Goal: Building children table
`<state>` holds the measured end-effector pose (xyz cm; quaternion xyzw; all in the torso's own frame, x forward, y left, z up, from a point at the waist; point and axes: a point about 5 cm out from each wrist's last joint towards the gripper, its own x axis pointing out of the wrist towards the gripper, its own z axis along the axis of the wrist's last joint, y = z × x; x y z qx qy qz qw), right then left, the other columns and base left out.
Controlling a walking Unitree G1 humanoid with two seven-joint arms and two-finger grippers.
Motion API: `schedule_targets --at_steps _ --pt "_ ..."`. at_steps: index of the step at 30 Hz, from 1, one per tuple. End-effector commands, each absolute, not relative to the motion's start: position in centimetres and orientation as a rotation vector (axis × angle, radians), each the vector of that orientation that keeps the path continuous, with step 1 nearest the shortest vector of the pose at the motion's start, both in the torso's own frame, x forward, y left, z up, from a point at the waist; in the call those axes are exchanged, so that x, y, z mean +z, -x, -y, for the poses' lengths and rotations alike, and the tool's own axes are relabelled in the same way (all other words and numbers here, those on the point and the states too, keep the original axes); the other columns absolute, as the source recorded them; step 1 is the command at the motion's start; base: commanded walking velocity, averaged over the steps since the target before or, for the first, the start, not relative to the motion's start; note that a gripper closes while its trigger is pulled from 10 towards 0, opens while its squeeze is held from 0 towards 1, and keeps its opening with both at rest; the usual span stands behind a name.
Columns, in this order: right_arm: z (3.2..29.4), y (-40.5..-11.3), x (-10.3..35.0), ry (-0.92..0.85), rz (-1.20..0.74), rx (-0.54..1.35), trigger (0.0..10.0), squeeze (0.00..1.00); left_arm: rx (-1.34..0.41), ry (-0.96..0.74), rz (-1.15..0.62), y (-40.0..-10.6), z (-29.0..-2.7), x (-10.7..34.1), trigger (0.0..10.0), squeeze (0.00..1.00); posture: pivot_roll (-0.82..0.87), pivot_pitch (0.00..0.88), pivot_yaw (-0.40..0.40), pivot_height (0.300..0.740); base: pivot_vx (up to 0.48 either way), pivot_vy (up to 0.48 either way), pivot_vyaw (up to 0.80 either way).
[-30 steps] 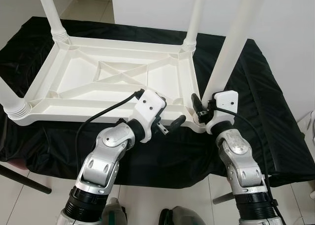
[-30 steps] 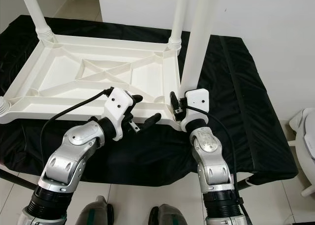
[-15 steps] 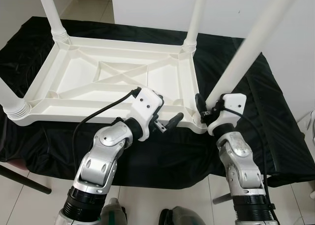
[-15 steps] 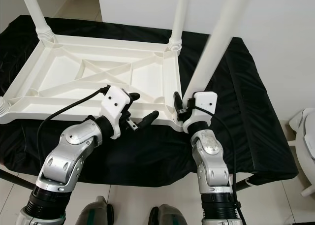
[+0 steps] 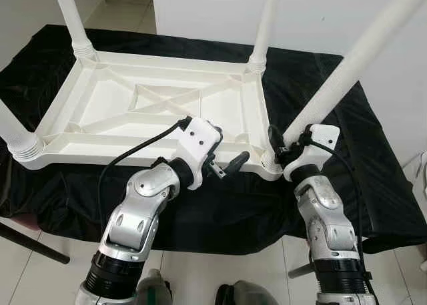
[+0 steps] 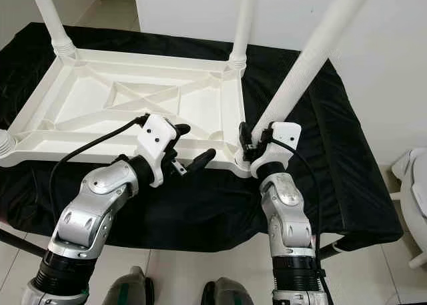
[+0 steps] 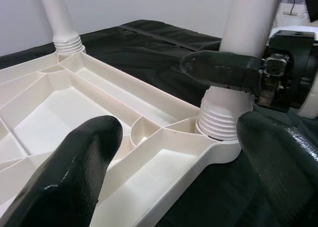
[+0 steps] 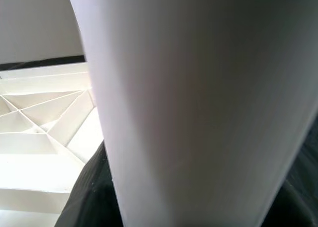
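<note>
Table lies upside down on the black cloth, mid-frame. I count three legs standing in their corners; the fourth leg, right of centre, leans in its socket, not yet seated by my judgement. My right gripper is clamped round its base. My left gripper hangs spread wide beside that corner, holding nothing.
</note>
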<state>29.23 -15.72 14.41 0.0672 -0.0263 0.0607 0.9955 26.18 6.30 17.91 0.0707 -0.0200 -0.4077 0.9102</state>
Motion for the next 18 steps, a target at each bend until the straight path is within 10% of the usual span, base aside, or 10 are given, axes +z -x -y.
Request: schedule_targets --at_steps 1,18 --pt "16.7 -29.0 11.8 -0.131 -0.089 0.069 10.0 0.00 -0.775 -0.144 0.043 -26.4 -6.6 18.1 10.0 0.00 0.01 0.048 -0.030 0.740 0.000 0.000 0.00" --pt "15.1 -29.5 12.3 0.001 -0.065 0.185 10.0 0.00 -0.762 -0.146 0.052 -26.4 -6.8 18.3 10.0 0.00 0.01 0.045 -0.034 0.740 0.000 0.000 0.00"
